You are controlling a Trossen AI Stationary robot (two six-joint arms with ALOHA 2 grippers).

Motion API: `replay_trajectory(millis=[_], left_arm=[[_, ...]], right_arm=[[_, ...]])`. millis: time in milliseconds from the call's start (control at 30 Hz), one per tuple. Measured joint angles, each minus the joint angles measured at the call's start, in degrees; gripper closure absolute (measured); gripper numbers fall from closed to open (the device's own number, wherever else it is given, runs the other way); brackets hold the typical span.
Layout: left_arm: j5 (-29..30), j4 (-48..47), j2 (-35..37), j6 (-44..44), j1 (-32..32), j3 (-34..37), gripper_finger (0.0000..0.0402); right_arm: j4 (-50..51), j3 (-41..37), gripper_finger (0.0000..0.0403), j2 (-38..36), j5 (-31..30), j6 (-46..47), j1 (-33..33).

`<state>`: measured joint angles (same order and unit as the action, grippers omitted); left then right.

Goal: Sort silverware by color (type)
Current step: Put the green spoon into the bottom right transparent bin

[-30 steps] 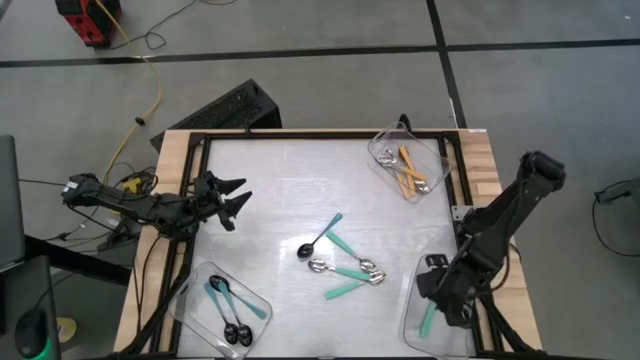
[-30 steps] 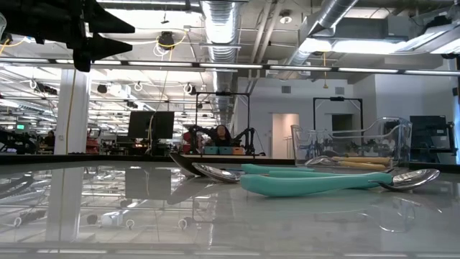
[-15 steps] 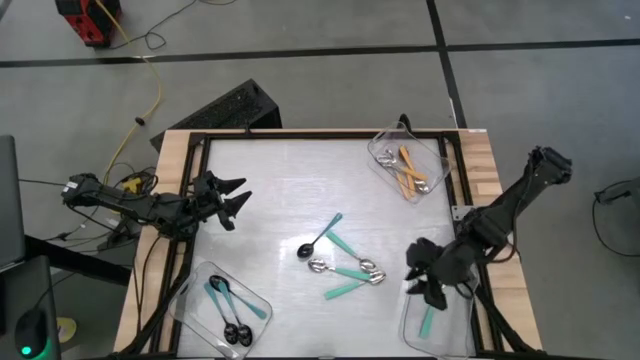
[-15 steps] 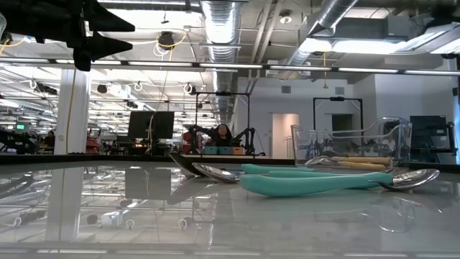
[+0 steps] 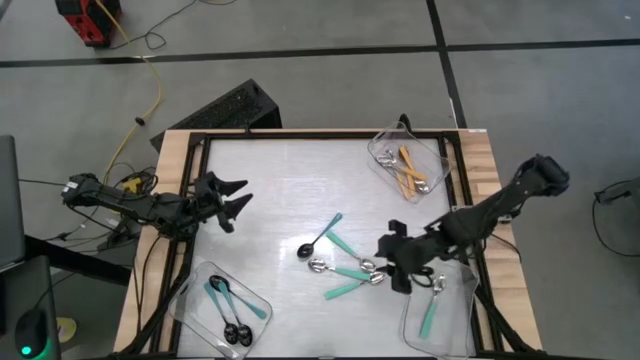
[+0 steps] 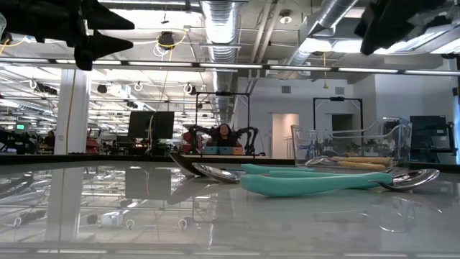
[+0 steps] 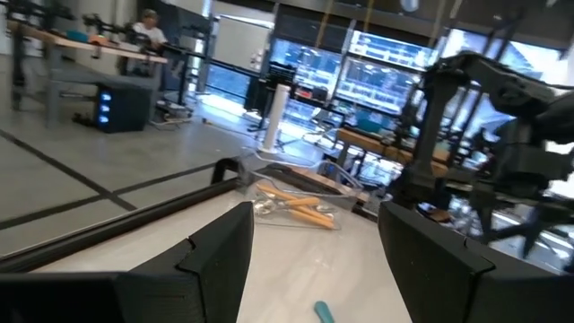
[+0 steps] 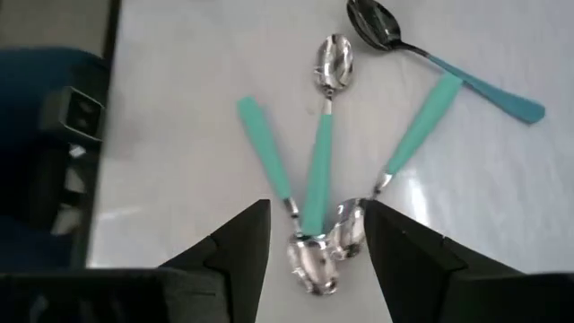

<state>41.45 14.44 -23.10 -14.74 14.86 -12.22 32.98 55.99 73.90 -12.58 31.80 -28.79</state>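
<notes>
White and glossy, the desk [image 5: 270, 180] fills the high view, with a clear tray near three of its corners. My right tool [image 5: 395, 262] hangs beside the loose cluster of teal spoons [image 5: 350, 275] mid-desk, its fingers parted and empty. The blue-handled spoon [image 5: 321, 237] lies just beside that cluster. One teal spoon already rests in the right near tray [image 5: 455, 330], orange spoons [image 5: 410, 172] sit in the far tray, and blue-handled ones in the left near tray [image 5: 255, 300]. My left tool [image 5: 228, 200] waits wide near the desk's left edge.

Low across the desk, the teal handles [image 6: 309, 183] lie flat in front of the far tray [image 6: 352, 144], with a workshop behind.

From my left wrist, I see the far tray with its orange spoons [image 7: 291, 205] between my spread fingers [image 7: 215, 260].

From my right wrist, three teal spoons [image 8: 318, 170] fan out between my fingers [image 8: 242, 242], two bowls close together nearest me.

I judge I am lining up the next teal pickup; it calls for descending onto one handle, clear of its neighbours, then closing.
</notes>
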Motion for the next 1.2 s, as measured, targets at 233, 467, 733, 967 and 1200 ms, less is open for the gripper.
replay_trajectory(millis=[233,467,733,967,1200], left_arm=[[-2.0,0.0,0.0,-0.1,0.0,0.0,0.0176],[-2.2,0.0,0.0,-2.8,0.0,0.0,0.0176],[-3.6,-0.2,0.0,-3.1,0.0,-1.8,0.0176],[-5.7,-7.1,0.0,-1.7,0.0,-8.2,0.0176],[-4.0,-13.8,0.0,1.3,0.0,-10.8,0.0176]], right_arm=[[-5.5,0.0,0.0198,3.0,0.3,-10.2,4.4],[-6.8,0.0,0.0198,3.0,0.4,-15.8,7.7],[-6.3,0.0,0.0205,1.7,0.7,-21.6,9.9],[-2.1,0.0,0.0221,-4.5,0.7,-23.3,11.0],[5.0,0.0,0.0226,-14.2,0.6,-20.6,12.1]])
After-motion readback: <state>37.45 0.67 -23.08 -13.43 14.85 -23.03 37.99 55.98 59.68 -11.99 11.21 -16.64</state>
